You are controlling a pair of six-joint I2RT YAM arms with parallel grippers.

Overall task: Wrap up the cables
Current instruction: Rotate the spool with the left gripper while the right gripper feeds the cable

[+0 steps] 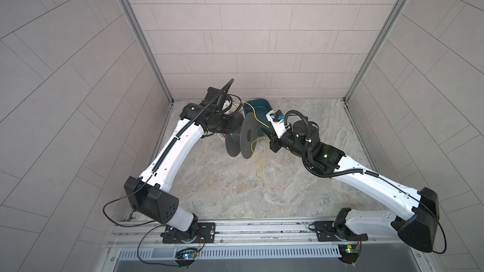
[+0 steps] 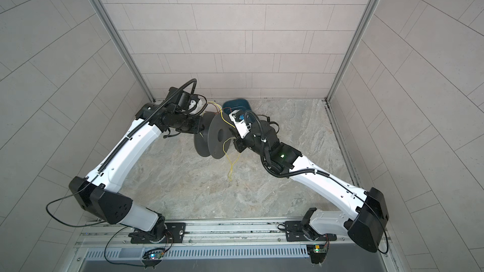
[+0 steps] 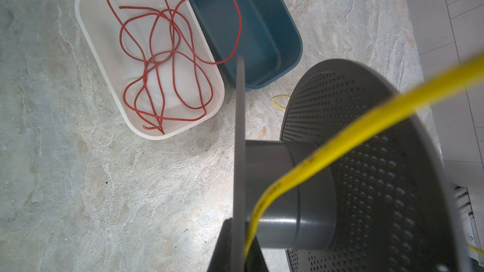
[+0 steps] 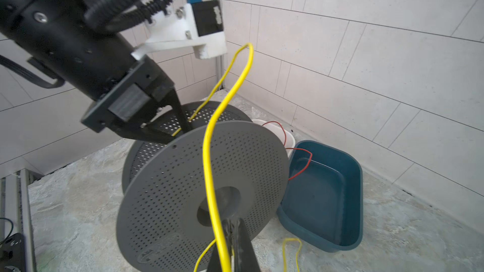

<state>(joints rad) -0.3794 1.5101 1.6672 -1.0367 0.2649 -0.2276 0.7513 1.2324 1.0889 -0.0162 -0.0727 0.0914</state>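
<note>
A dark grey spool (image 1: 247, 136) (image 2: 218, 137) hangs above the table on its side, showing in both top views. My left gripper (image 3: 239, 247) (image 1: 231, 130) is shut on the rim of its far flange. The yellow cable (image 3: 366, 121) slips down beside that flange between the jaws. From there the cable (image 4: 209, 153) arches up over the spool (image 4: 196, 179) and comes down across the near flange to my right gripper (image 4: 231, 242) (image 1: 269, 139). That gripper is shut, with the cable pinched at its tips. The loose end (image 1: 260, 171) (image 2: 230, 168) trails on the table below.
A white tray (image 3: 86, 22) holding a tangled red cable (image 3: 170, 48) stands beside a dark blue tray (image 3: 293, 35) (image 1: 258, 105), both behind the spool near the back wall. Tiled walls close in on three sides. A metal rail (image 1: 235, 231) runs along the front.
</note>
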